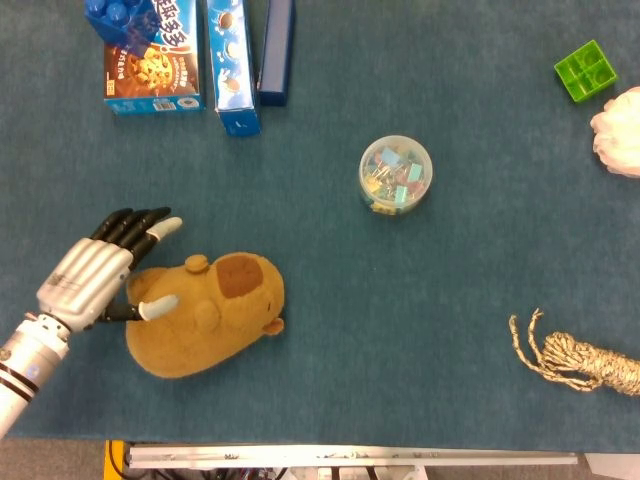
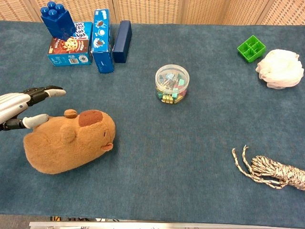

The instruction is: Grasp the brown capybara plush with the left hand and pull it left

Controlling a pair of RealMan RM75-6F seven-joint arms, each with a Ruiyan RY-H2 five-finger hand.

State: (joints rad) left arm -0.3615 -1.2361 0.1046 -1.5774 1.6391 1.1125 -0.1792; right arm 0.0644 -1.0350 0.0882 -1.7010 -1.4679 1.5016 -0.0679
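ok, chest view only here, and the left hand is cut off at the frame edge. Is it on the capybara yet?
Observer: The head view shows the whole left hand. Its thumb lies over the capybara's rear end. I can't confirm contact.
Operator: Other fingers?
Observer: The fingers are stretched out over the table, past the plush's upper-left edge. They are not wrapped around it.
Operator: Arm angle?
Observer: The forearm comes in diagonally from the bottom-left corner.
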